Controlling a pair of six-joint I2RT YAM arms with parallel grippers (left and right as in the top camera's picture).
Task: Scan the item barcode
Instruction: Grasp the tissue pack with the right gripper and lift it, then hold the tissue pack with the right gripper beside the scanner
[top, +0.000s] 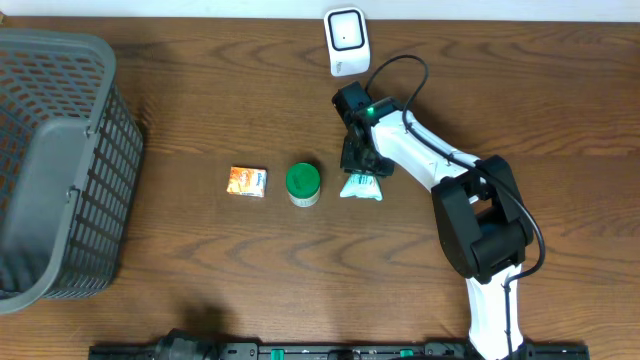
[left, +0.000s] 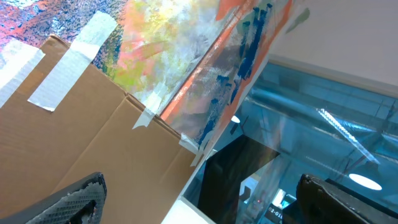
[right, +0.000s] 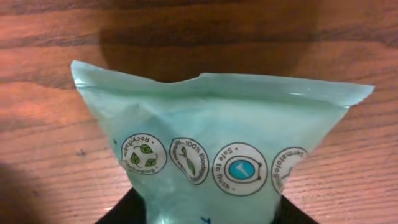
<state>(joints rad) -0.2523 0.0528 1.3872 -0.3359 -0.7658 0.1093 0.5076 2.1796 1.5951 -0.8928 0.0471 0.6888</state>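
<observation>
Right gripper (top: 361, 170) was closing on the pouch (right: 217, 124) below the scanner (top: 345, 40); left gripper (left: 205, 202) spread. We judged: lift gently, face the barcode toward the scanner, avoid crumpling.

The worktop (top: 200, 100) is warm brown wood with darker wavy grain. The pouch (right: 217, 143) at the right hand (top: 360, 172) is pale mint green and carries a row of white-ringed round emblems, two with green leaves and one with a blue centre. The hand is black, on a white and black arm (top: 430, 160) with a small green light. To the hand's left, the jar (top: 303, 184) has a deep green lid over a cream body. Farther left, the box (top: 247, 181) is orange and white, and the basket (top: 60, 170) is grey mesh. Ahead of the hand, the scanner (top: 346, 40) is white with a dark window.
</observation>
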